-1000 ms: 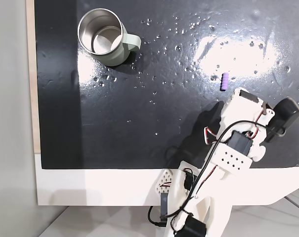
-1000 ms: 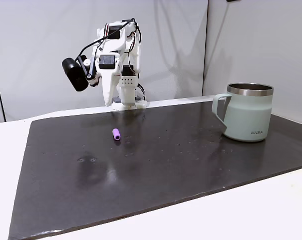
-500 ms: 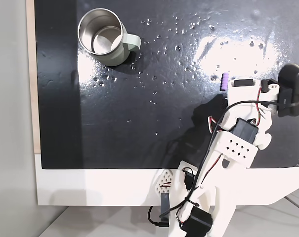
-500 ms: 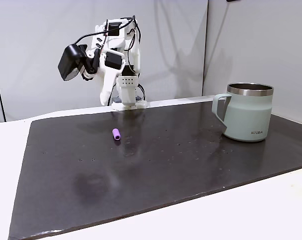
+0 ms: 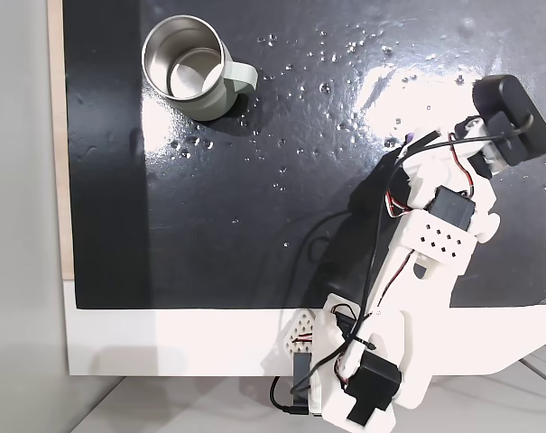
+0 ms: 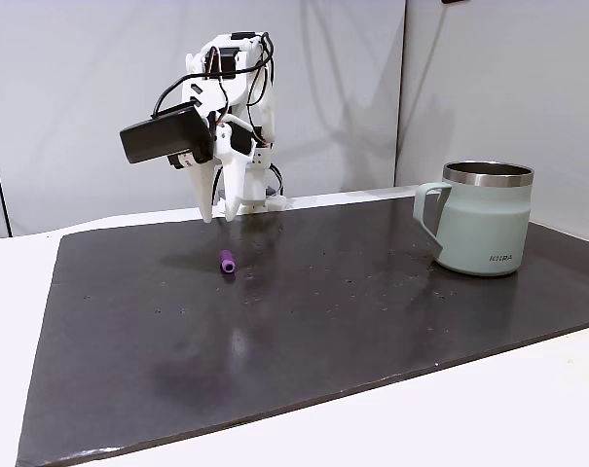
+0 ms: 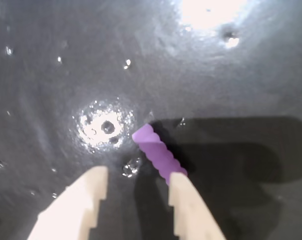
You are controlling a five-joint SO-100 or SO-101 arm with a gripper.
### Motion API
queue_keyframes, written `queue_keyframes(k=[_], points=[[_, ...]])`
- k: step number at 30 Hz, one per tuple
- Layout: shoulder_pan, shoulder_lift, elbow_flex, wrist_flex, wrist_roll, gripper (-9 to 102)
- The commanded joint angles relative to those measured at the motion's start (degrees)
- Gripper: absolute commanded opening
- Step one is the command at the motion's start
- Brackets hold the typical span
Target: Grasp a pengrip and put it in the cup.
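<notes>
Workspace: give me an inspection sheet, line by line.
Surface: black mat, glossy, on a white table.
Job's things: purple pengrip lying flat on the mat; cup upright, nothing seen inside.
Clutter: water droplets scattered on the mat.
Grippers: gripper open, above the mat, pengrip beside one fingertip, not grasped.
Cables: black wires along the arm.
Surroundings: plain grey wall panels.

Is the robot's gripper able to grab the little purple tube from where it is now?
Probably yes. The open gripper hangs just above the pengrip with nothing between, though the tube lies nearer one of the fingers, so a small shift may help.
</notes>
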Motion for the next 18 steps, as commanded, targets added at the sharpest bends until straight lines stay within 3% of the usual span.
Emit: queue_keyframes(k=[1,18], points=[[-1.23,-0.70,-3.52,0.26,-6.24,18],[-2.99,-10.02,-6.33,0.44,-21.80,18]])
